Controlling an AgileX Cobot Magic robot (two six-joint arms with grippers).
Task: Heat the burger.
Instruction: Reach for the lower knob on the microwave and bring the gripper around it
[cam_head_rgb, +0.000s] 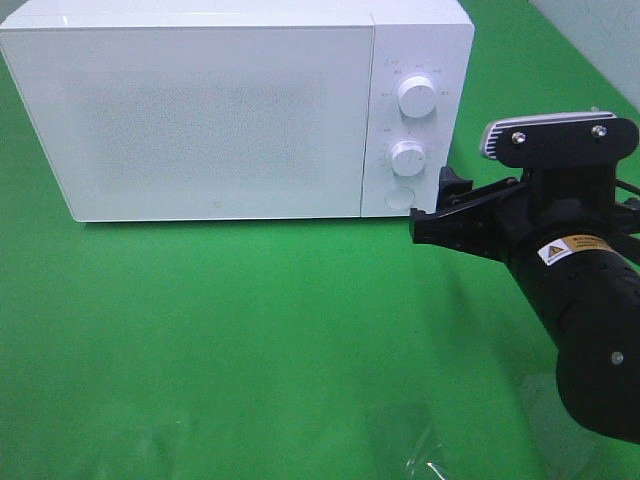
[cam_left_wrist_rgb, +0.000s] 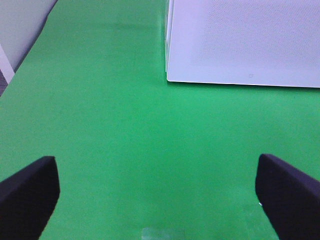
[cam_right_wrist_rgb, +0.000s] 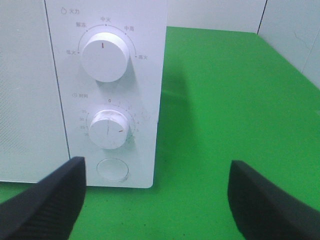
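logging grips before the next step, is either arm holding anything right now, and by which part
Nothing is held. The left gripper and right gripper both have open, empty jaws.

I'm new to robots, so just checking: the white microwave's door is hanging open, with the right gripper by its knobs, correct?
No, the microwave door is shut, flush with the front, as the exterior high view shows. The right gripper is indeed by its knobs.
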